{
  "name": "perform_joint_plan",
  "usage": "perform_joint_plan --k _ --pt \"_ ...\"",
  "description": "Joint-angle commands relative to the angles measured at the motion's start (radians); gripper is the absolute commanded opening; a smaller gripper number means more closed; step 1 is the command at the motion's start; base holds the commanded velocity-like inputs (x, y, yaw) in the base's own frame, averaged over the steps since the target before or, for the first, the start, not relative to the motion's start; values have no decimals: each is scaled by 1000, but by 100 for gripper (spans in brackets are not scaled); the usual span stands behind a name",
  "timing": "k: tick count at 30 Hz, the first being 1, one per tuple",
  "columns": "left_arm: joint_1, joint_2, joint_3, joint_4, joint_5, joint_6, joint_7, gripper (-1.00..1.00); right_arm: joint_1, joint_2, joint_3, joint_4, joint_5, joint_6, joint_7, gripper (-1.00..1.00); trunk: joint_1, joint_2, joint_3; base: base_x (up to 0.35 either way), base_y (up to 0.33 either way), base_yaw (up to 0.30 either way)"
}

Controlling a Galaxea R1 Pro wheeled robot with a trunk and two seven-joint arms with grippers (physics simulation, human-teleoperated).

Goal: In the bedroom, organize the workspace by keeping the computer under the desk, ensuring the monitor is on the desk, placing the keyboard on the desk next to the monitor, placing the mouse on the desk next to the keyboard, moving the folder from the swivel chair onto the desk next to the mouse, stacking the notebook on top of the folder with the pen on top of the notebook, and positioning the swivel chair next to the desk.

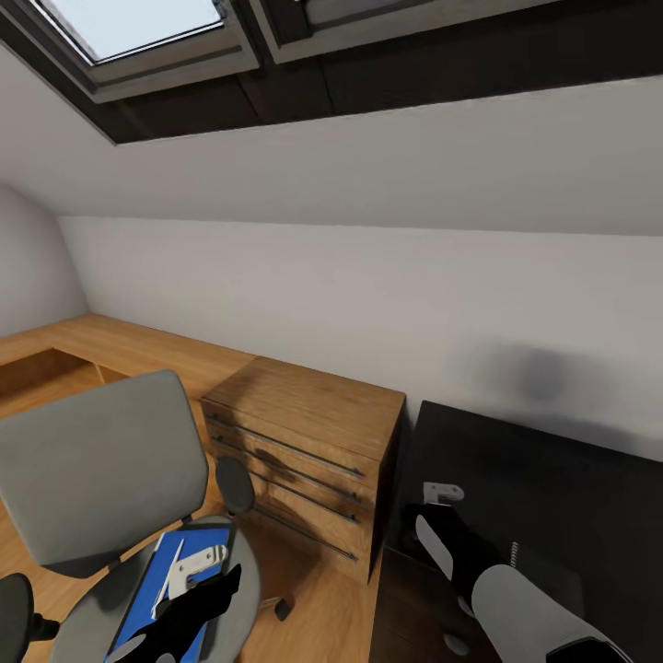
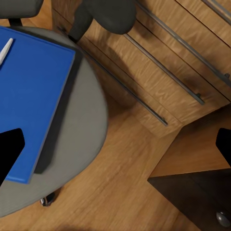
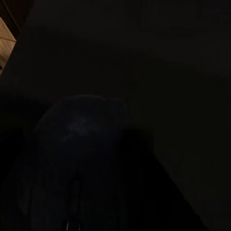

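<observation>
The swivel chair (image 1: 101, 470) stands at the lower left, grey backrest up. On its seat (image 2: 82, 125) the blue folder (image 2: 29, 91) lies flat, with the white pen (image 2: 5, 50) on its far corner. My left gripper (image 2: 115, 149) hangs open above the folder's edge and the seat, also seen over the folder (image 1: 147, 599) in the head view as the left gripper (image 1: 189, 608). My right gripper (image 1: 442, 516) is low over the black desk (image 1: 552, 479). The right wrist view is very dark and has the rounded black mouse (image 3: 82, 159) close before the camera; no fingers can be made out.
A light wooden dresser (image 1: 304, 442) with long bar handles stands between the chair and the desk. A low wooden ledge (image 1: 120, 345) runs along the sloped grey wall. Wood floor (image 2: 130, 178) shows between chair, dresser and desk corner. Skylights sit overhead.
</observation>
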Motion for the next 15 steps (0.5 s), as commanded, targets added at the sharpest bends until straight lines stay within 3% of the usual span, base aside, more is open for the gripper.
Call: perform_joint_plan --k 1,10,15 --pt "0 -1 1 -2 11 4 7 100 0 -1 8 0 -29 0 -8 -100 0 -1 -1 0 0 0" --pt "0 -1 1 -2 11 4 7 100 0 -1 8 -1 -30 0 -8 -100 0 -1 -1 0 0 0" --pt "0 0 1 -2 12 4 7 100 0 -2 8 -4 -30 -1 -8 -100 -19 34 14 0 0 0"
